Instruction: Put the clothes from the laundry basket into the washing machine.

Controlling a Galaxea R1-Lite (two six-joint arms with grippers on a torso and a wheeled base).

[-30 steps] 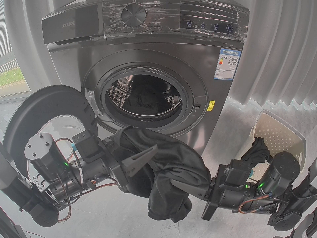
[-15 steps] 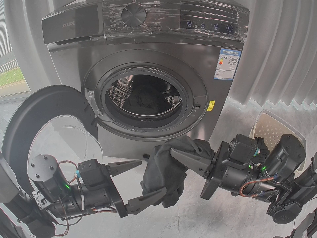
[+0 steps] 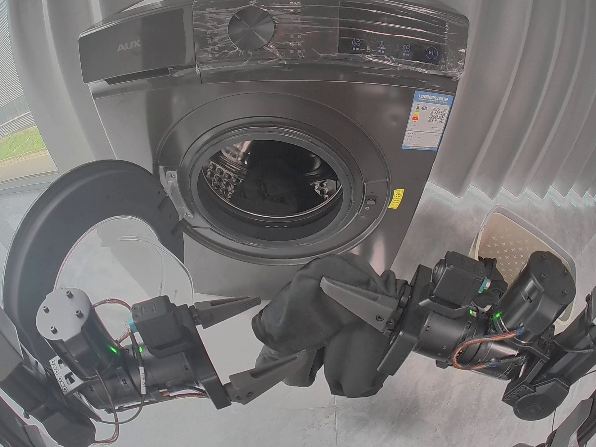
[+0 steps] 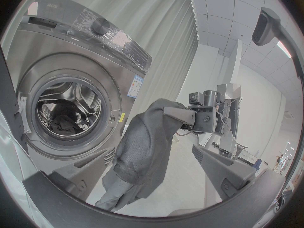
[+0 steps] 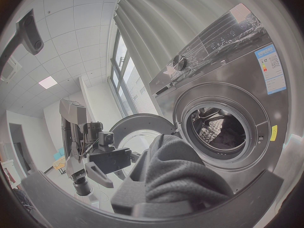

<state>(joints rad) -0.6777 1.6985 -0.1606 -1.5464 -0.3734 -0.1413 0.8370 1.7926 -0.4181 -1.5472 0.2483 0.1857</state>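
Note:
A dark grey garment [image 3: 310, 324] hangs in front of the washing machine [image 3: 124, 119], below its open drum [image 3: 273, 184]. My right gripper [image 3: 328, 310] is shut on the garment's top; one finger [image 3: 354, 299] lies over the cloth and the other is hidden under it. My left gripper [image 3: 280, 330] stands open to the garment's left, its lower fingertip [image 3: 292, 362] at the cloth's hanging edge. From the left wrist the garment [image 4: 142, 149] dangles between my open fingers [image 4: 221, 170]. Dark clothes [image 3: 276, 190] lie inside the drum. From the right wrist the garment [image 5: 183, 174] is bunched up.
The round door [image 3: 68, 212] is swung open to the left, above my left arm. A beige laundry basket [image 3: 534, 252] stands on the floor at the right by the curtain, with a dark cloth [image 3: 496, 274] partly hidden behind my right arm.
My left gripper let go of the garment, opened and moved slightly back to the left. The right gripper kept the garment and lifted it toward the machine's front.

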